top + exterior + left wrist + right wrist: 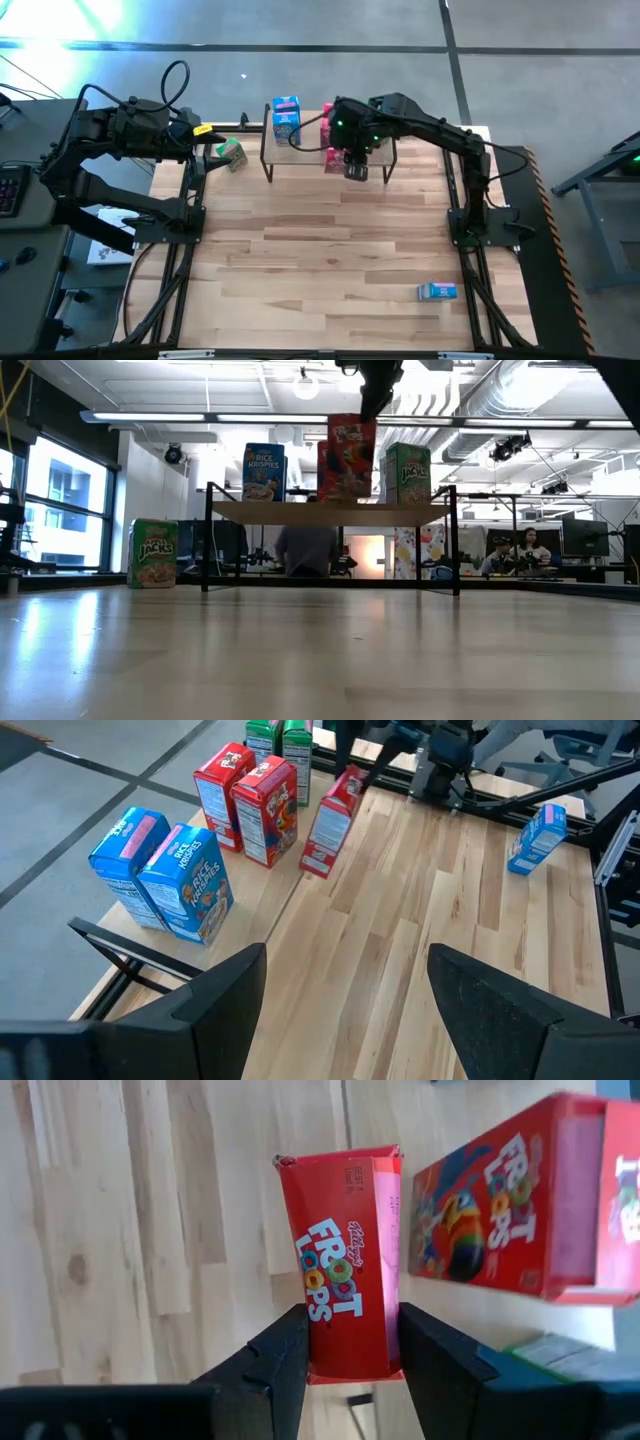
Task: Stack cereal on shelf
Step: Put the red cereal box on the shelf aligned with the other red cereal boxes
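While the shelf at upper centre carries blue, red and green boxes, the right gripper clamps a red Froot Loops box above its front edge. The left gripper waits, fingers apart; a green box stands left, a blue box lies lower right.

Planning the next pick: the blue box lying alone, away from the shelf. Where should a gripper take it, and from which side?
Probably from straight above, pinching the blue box across its two long edges at mid-length. It lies flat, length running left to right in the high view, with nothing beside it, so both edges are free for fingers.
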{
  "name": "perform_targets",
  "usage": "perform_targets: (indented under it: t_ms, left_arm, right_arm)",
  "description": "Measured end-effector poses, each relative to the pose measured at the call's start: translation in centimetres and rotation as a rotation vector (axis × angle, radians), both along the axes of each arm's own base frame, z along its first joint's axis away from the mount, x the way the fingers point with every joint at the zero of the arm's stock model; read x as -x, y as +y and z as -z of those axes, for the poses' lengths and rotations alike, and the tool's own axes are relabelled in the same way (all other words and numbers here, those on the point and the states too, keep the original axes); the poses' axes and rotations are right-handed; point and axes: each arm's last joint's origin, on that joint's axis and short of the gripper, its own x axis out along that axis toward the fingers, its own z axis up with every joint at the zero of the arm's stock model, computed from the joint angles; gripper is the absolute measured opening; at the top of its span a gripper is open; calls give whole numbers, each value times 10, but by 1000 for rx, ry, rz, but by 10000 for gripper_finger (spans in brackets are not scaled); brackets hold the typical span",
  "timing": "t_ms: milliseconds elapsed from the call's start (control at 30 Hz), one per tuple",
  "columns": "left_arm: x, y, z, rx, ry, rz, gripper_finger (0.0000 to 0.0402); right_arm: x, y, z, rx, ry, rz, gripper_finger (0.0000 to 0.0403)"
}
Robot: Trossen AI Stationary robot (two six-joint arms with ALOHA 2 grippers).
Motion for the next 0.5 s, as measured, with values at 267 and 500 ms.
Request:
perform_targets:
  t_ms: [267,500]
  left_arm:
    - [0,0,0,0,0,0,269]
    - [0,0,0,0,0,0,269]
  right_arm:
    - [-9,-14,2,30,-11,-26,139]
    - [-9,-25,1,63,-31,-20,139]
